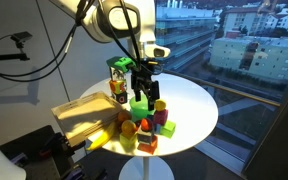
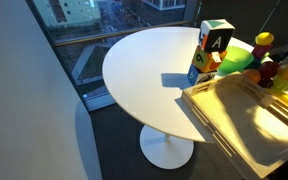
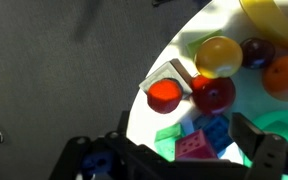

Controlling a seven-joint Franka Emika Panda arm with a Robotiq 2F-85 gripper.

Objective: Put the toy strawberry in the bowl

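Wrist view: the gripper (image 3: 184, 148) is released, jaws wide apart and empty, over coloured blocks (image 3: 199, 140). Beyond them the toy strawberry (image 3: 165, 95), apparently the bright red piece, lies at the edge of the table (image 3: 192, 50), beside a darker red fruit (image 3: 212, 92). It is probably light, rigid, smooth plastic, so grip across its widest part. In an exterior view the arm (image 1: 119, 20) points straight down, just above the bowl (image 1: 139, 104).

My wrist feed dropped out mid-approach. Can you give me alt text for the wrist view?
The open gripper hangs above a cluster of toys at the white table's rim: a yellow ball, a red round fruit, a red-orange piece, and coloured blocks between its fingers. Dark floor fills the picture's left.
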